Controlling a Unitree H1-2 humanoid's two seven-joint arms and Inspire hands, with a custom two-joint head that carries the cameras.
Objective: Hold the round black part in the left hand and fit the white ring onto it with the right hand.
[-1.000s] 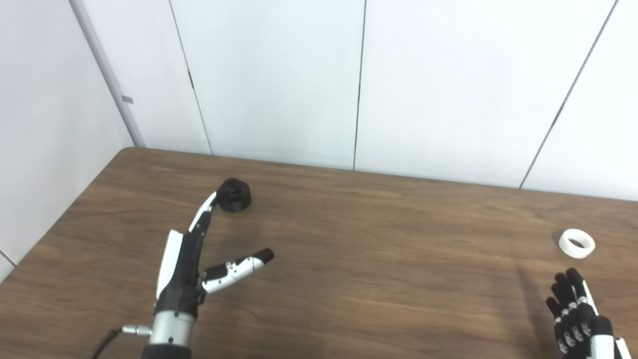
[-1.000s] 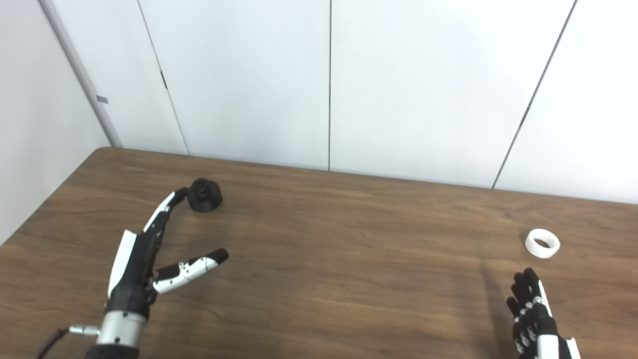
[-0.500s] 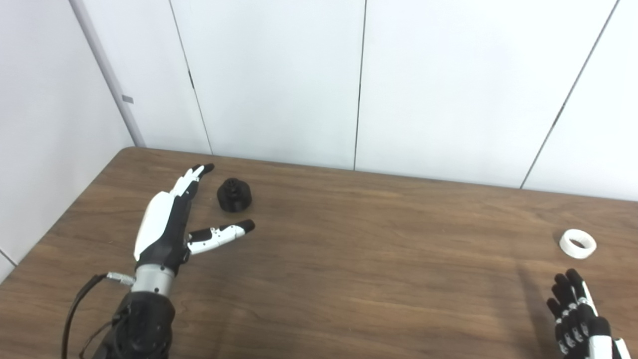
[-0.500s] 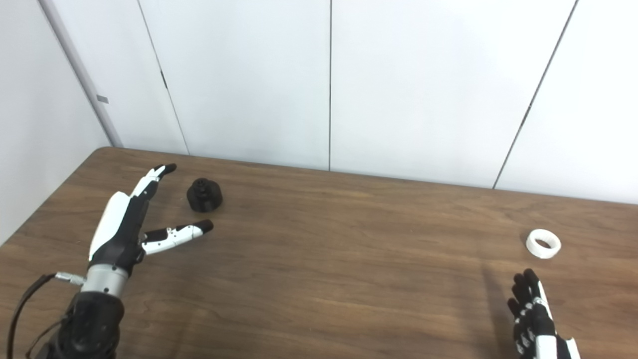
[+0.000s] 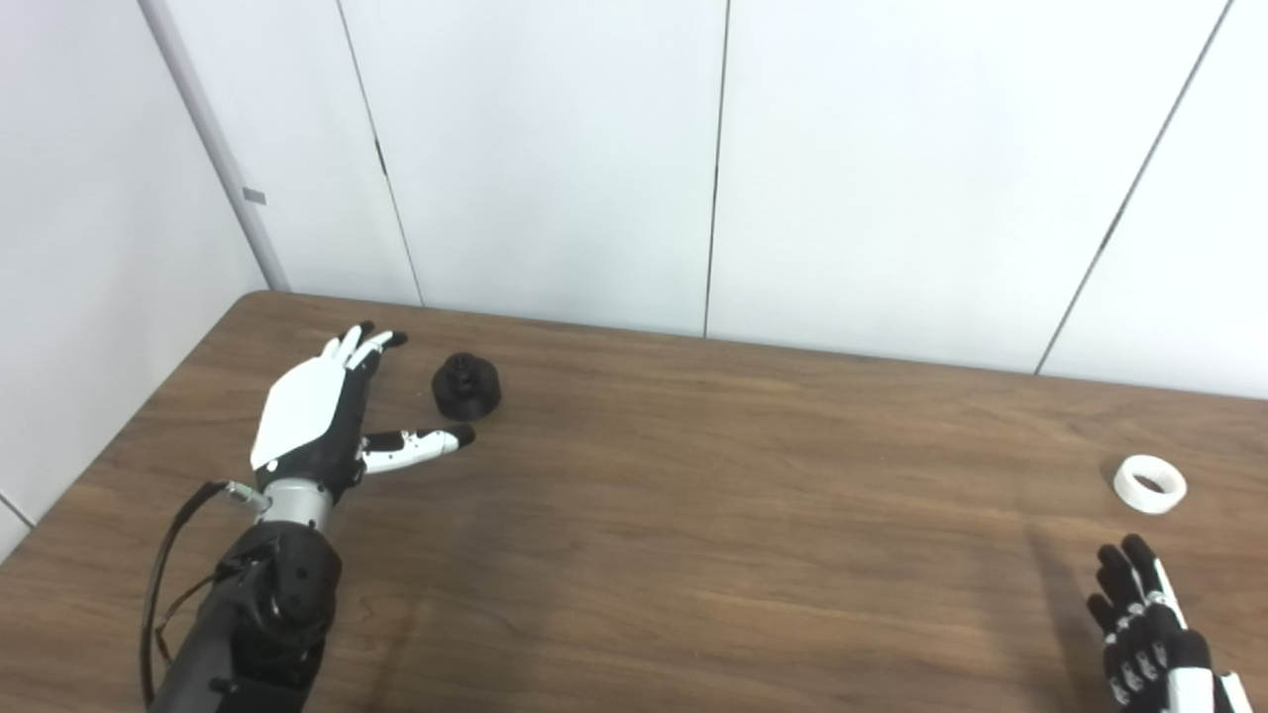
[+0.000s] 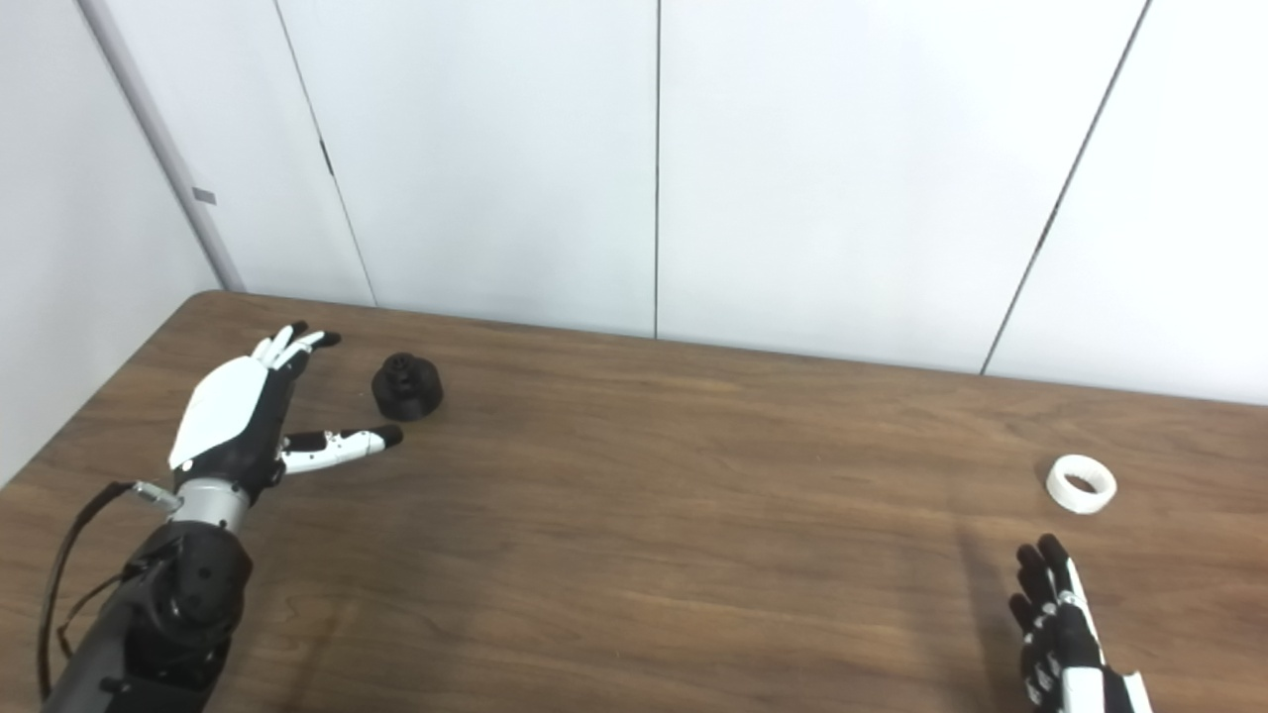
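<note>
Black round part beside open left hand, white ring apart.

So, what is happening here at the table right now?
A humanoid robot is getting ready to put two parts together. Its left hand is open beside the round black part on the table, fingers on its left and thumb in front, not gripping it yet. The white ring lies untouched far to the right, and the right hand waits open just below it.
</note>
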